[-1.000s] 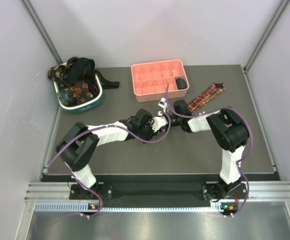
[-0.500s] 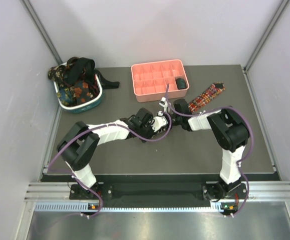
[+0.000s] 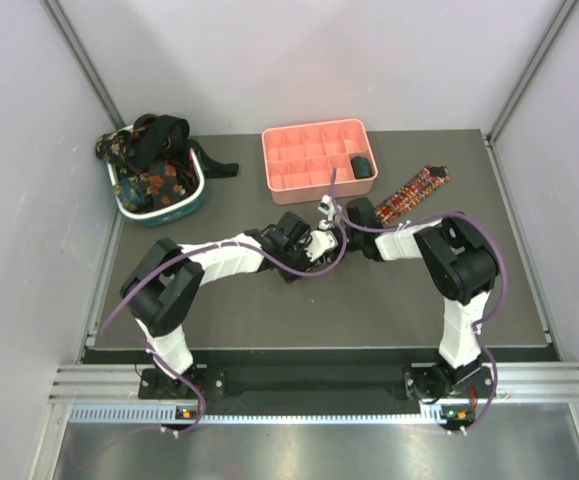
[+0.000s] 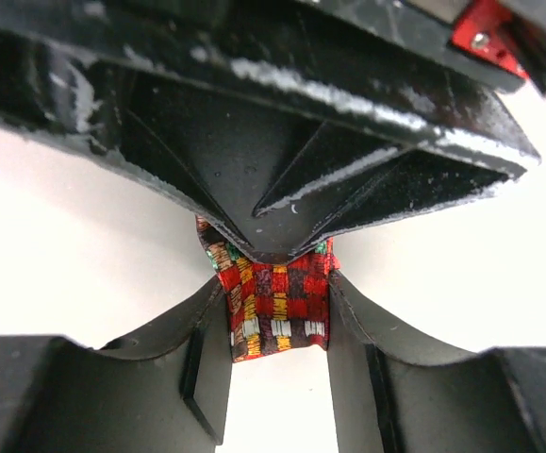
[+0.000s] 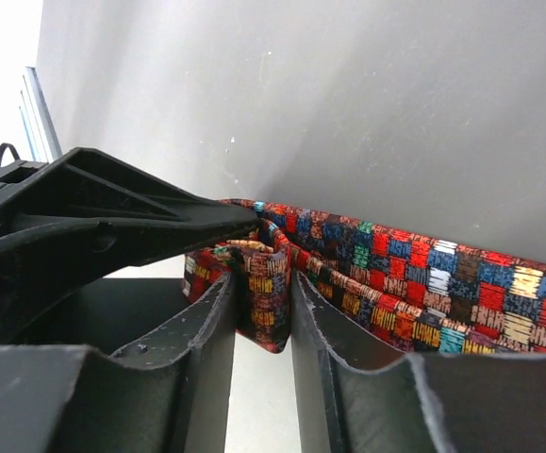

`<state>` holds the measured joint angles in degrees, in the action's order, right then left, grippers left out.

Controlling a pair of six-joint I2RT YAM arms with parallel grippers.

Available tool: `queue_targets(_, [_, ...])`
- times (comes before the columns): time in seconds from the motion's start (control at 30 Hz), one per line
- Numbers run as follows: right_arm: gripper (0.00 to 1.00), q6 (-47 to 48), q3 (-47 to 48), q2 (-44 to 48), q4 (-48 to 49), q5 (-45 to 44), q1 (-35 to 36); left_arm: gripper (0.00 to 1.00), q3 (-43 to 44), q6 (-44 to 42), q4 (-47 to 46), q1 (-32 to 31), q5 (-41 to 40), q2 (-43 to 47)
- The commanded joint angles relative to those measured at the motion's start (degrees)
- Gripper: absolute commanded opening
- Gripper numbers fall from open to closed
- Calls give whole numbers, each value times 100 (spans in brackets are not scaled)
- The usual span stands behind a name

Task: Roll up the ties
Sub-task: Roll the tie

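A red-yellow-dark plaid tie (image 3: 414,190) runs diagonally from the back right of the table to the centre, where both grippers meet. My left gripper (image 3: 316,243) (image 4: 274,300) is shut on a rolled end of the plaid tie (image 4: 273,321), which fills the gap between its fingers. My right gripper (image 3: 331,212) (image 5: 263,288) faces it and is shut on a fold of the same tie (image 5: 423,274); the rest trails off to the right. More ties (image 3: 154,160), dark and floral, are heaped in the basket. A black roll (image 3: 361,167) sits in the pink tray.
The teal-and-white oval basket (image 3: 191,205) stands at the back left. The pink compartment tray (image 3: 309,130) stands at the back centre, just beyond the grippers. Grey walls close in the table on three sides.
My left gripper has stayed in about the same place. The right arm and the tie's long tail have barely shifted.
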<state>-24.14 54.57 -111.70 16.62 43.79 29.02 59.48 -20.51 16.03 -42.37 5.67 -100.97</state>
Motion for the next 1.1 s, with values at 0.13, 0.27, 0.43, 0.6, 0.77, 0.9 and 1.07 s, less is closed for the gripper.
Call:
queue_targets(0.13, [52, 76, 81, 157, -72, -133, -115, 40, 300, 170, 638, 27, -207, -292])
queue_targets(0.27, [56, -12, -95, 472, 16, -221, -273, 40, 485, 302, 840, 18, -224, -476])
queue_targets(0.43, [61, -152, -463, 1000, 78, -624, -589, 39, 529, 451, 893, 27, -172, -608])
queue_targets(0.6, [63, -485, -973, 1598, 403, -942, -1037, 38, 494, 452, 928, 36, -180, -547])
queue_targets(0.77, [63, -600, -1106, 1836, 517, -1101, -1152, 37, 415, 504, 981, 141, -259, -424])
queue_targets(0.9, [63, -706, -1001, 1862, 334, -1379, -1196, 37, 327, 566, 972, 185, -277, -283])
queue_targets(1.07, [62, -951, -886, 2134, -510, -2716, -1398, 37, 283, 601, 1086, 185, -312, -222])
